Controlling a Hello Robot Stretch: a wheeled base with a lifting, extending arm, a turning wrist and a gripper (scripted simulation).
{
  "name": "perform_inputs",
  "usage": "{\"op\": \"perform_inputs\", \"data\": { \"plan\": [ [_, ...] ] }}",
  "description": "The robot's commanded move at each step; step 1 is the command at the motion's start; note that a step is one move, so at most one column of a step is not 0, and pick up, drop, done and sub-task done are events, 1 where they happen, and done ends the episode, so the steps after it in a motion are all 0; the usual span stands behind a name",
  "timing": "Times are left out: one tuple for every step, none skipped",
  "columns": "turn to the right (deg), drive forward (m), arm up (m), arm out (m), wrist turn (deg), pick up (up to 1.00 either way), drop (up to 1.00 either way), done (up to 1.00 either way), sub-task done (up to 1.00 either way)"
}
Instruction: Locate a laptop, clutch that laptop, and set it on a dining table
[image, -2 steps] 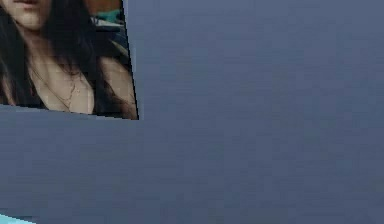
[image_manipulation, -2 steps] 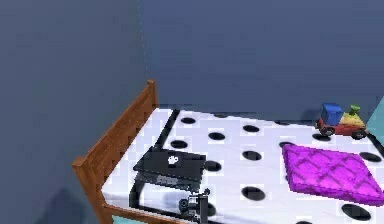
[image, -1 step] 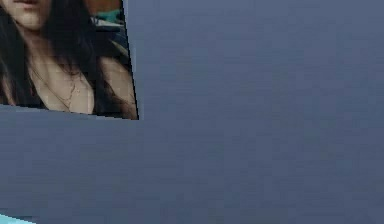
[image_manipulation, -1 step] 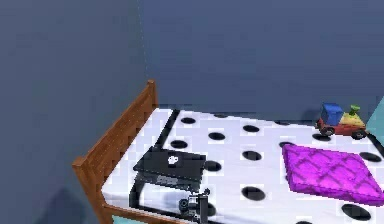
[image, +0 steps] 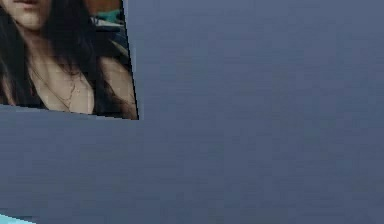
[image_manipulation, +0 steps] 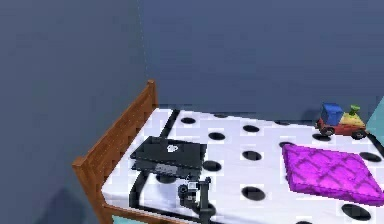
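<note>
A dark flat laptop lies on a bed with a white cover dotted in black, near the bed's wooden end board. The gripper shows at the arm side view's bottom, just below the laptop, with the bed cover behind it. I see nothing held in it.
A purple cushion lies on the bed toward the arm side view's right, and a colourful toy train stands beyond it. Dark blue walls close in behind the bed. In the forward view a blue wall stands close, with a portrait picture at its upper left.
</note>
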Motion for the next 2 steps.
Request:
{"op": "perform_inputs", "data": {
  "plan": [
    [0.0,0.00,0.50,0.00,0.0,0.00,0.00,0.00,0.00],
    [0.0,0.00,0.08,0.00,0.0,0.00,0.00,0.00,0.00]
  ]
}}
